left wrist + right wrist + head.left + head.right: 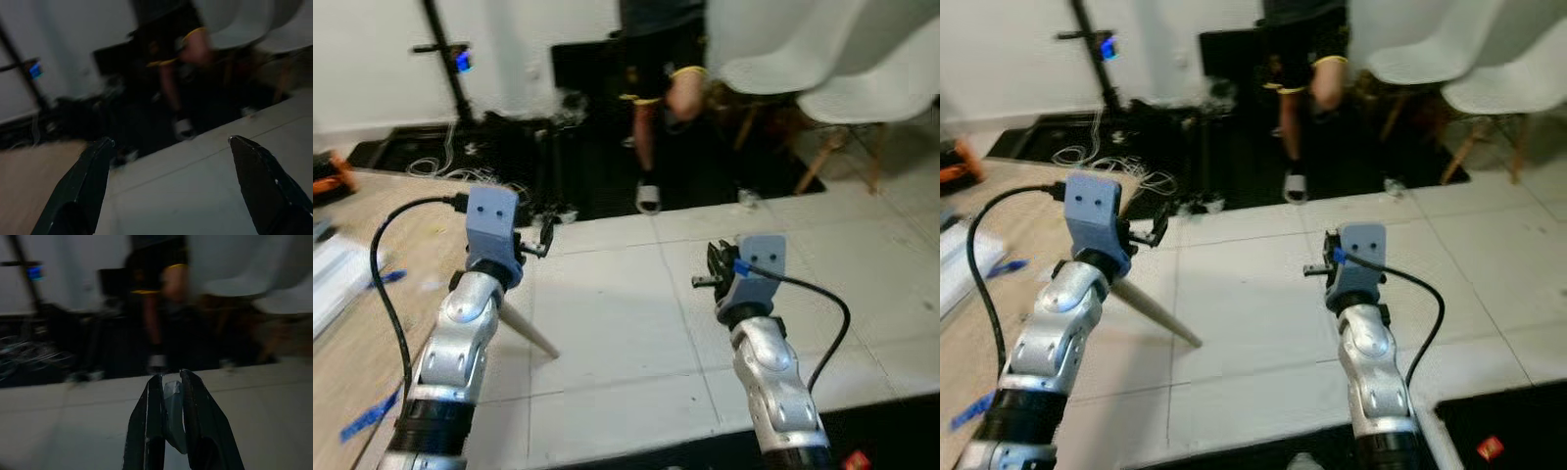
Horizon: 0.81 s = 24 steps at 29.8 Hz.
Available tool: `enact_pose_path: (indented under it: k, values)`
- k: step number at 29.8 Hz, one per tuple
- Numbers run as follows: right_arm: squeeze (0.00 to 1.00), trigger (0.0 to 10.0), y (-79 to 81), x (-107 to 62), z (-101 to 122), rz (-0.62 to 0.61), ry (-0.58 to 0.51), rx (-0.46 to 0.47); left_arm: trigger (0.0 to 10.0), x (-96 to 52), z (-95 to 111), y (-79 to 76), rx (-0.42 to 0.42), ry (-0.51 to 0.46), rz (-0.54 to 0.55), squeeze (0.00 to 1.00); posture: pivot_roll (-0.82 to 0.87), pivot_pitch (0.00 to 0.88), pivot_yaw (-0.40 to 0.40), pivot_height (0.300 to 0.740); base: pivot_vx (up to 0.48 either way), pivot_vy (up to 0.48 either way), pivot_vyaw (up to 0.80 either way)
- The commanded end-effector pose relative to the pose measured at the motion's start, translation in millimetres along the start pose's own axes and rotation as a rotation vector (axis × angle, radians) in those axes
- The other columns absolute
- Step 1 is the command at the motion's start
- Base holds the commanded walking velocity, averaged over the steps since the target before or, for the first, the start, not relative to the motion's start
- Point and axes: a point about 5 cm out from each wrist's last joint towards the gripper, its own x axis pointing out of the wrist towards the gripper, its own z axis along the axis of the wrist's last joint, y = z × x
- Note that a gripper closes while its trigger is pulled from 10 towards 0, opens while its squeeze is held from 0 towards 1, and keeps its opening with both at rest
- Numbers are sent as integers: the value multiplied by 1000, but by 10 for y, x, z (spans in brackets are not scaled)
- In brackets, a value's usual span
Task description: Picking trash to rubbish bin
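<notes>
floor tiles (626, 313): white, thin grey joints | table (352, 323): pale wood, blue tape marks | chairs (1489, 69): white shells, wooden legs | person's shorts (651, 69): black, yellow hem | right gripper (170, 382): black fingers, a pale grey scrap (172, 396) gripped | wrist housings (491, 217): grey-blue

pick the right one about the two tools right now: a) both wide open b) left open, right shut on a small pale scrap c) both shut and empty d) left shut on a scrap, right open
b: the left wrist view shows the left tool with its fingers spread wide and nothing between them, while the right tool is pinched on a small pale scrap.
</notes>
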Motion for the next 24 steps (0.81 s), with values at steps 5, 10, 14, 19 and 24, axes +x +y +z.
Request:
enact_pose_path:
  k: [5, 10, 14, 19, 24]
  values:
    - [0, 10000, 26, -32, -63, 0, 22, 23, 10000, -1, -45, 20, 1, 18, 7, 0, -17, 129, 68, 740, 0, 0, -800]
    - [0, 10000, 27, -43, -114, -4, 37, 38, 10000, 8, -54, 5, 1, 21, 4, 0, -15, 125, 66, 740, 0, 0, -800]
    - [0, 10000, 32, -56, -148, -11, 49, 53, 10000, 17, -50, 2, 4, 21, 2, 0, -13, 126, 66, 740, 0, 0, -800]
    - [0, 10000, 26, -57, -177, -19, 57, 60, 10000, 29, -47, 12, 7, 20, 3, 0, -10, 122, 70, 740, 0, 0, -800]
    - [0, 10000, 19, -58, -185, -22, 59, 62, 10000, 32, -48, 12, 9, 21, 0, 0, -10, 122, 71, 740, 0, 0, -800]
